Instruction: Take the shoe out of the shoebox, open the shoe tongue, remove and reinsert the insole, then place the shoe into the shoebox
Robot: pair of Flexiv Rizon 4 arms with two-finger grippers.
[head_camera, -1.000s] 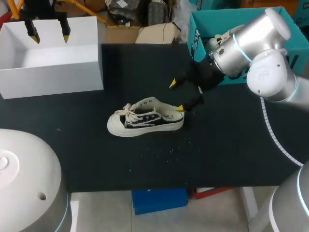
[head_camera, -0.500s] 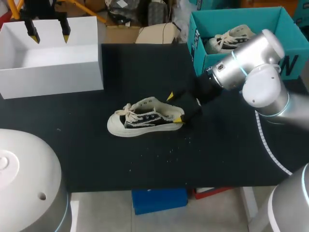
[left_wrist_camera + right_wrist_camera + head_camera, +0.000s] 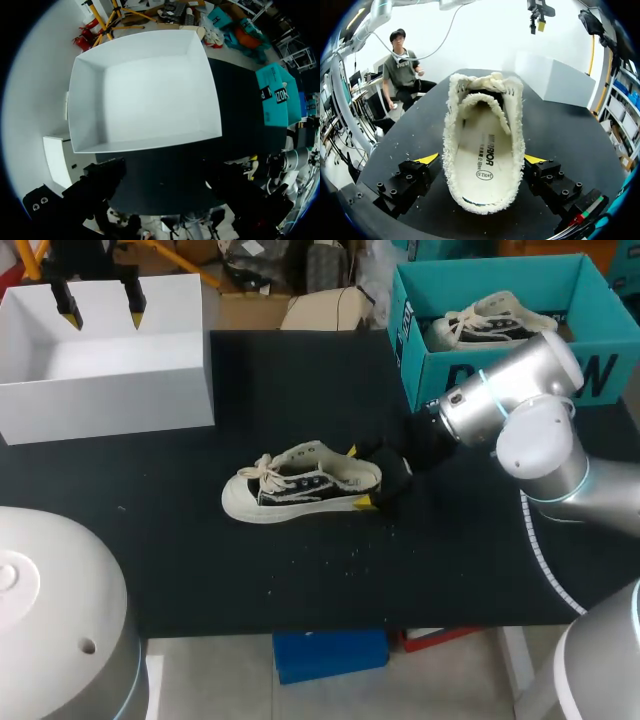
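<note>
Right tool (image 3: 358, 476): fingers are held apart, astride the heel of the shoe; in the right wrist view a thin gap appears on each side, so nothing is clamped yet.
Cream-and-black low canvas sneaker (image 3: 300, 485) with white rubber sole: stood upright on the black tabletop (image 3: 450, 570), outside both boxes, toe turned toward the left arm's side.
Slip risk: if the soft fleecy collar is pinched rather than the firm sole, the heel could be squeezed out and the sneaker skidded or tipped.
Insole risk: the cream printed insole (image 3: 482, 155) could be trapped if the heel walls are crushed inward.
Tongue (image 3: 482, 107): bunched up at the toe end with the laces, so the opening is clear.
Left tool (image 3: 100, 308): fingers apart, hung above the open white rectangular box (image 3: 110, 390), well apart from the sneaker; no bracing is offered.
Teal cardboard shoebox (image 3: 500, 380): a second sneaker (image 3: 490, 320) is held inside.
</note>
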